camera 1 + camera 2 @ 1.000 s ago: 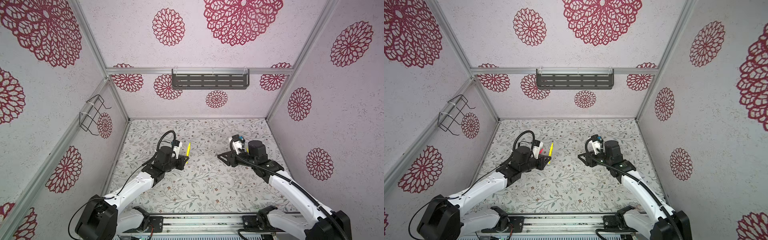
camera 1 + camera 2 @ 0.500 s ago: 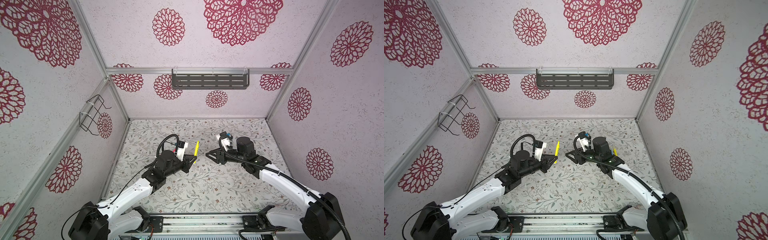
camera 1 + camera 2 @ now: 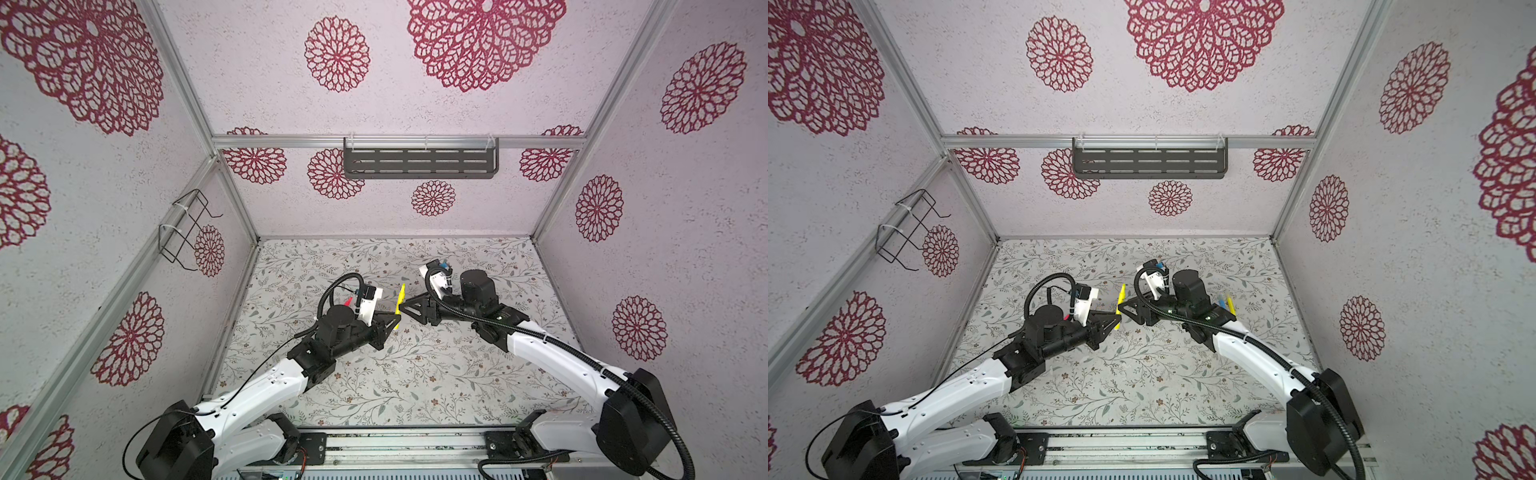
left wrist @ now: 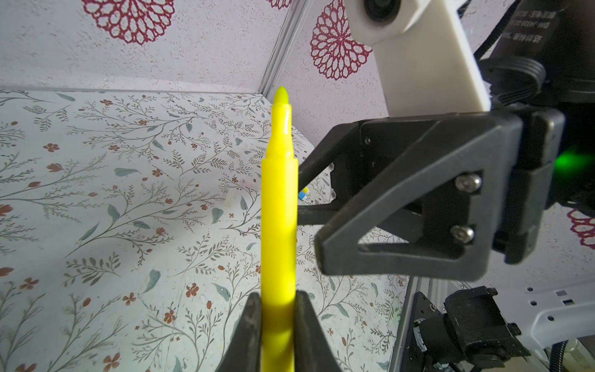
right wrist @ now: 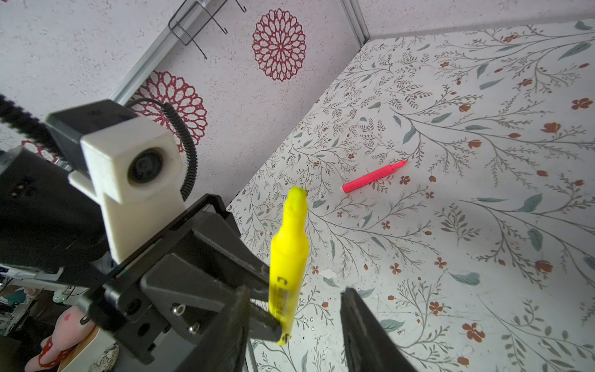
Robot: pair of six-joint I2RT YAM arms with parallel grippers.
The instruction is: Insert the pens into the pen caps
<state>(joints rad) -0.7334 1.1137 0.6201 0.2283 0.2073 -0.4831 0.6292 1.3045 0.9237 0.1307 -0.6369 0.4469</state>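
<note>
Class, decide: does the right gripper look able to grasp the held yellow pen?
Likely yes: the right gripper is open beside the yellow pen, whose upper part is free past the left gripper.

Held pen point(image 3: 400, 300) stands near-upright over desk point(image 3: 415, 374) ctr, lower end in L hand point(image 3: 396, 320). L arm point(image 3: 266, 386) reaches there from front-left corner. R arm point(image 3: 552, 353) reaches from front-right corner. R hand point(image 3: 404, 306) sits just right of held pen, tips beside it; touching or not, can't tell. Loose pen point(image 5: 373, 178) lies flat on desk, left of ctr, behind L arm. Pair of pens point(image 3: 1222, 301) lies side by side on desk btwn R arm's wrist & right edge, abt mid-depth. Rail point(image 3: 415, 442) runs along front edge w/ both arm bases at its ends. Shelf point(image 3: 419, 163) hangs on back wall above back edge, abt centred. Wire rack point(image 3: 185, 226) hangs on left wall nr back-left corner.
</note>
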